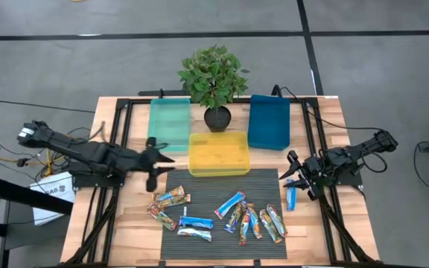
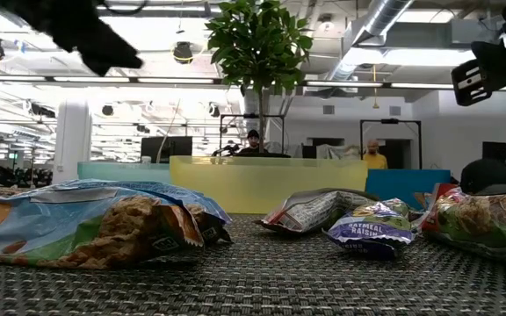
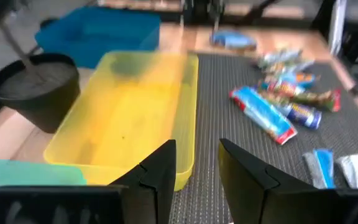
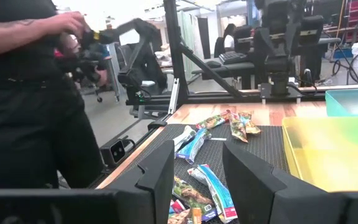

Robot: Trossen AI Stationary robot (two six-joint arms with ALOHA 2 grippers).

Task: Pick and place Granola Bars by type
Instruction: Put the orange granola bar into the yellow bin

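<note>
Twelve-odd granola bars (image 1: 229,212) lie scattered on the ribbed mat (image 1: 222,246) | left gripper (image 1: 152,160) hovers by the yellow tray (image 1: 219,167), fingers parted, empty | right gripper (image 1: 296,177) parted, empty, above a blue bar (image 1: 291,198) | best: drop straight, pinch across the wrapper.

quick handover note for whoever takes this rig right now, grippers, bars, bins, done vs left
Left gripper: open, empty, hovering by the yellow bin's corner.
Right gripper: open, empty, at the mat's right edge, above one blue bar.
Granola bars: all lying loose on or beside the mat.
Done: nothing sorted; yellow bin, green bin and blue bin look empty.
Left: every bar.
</note>
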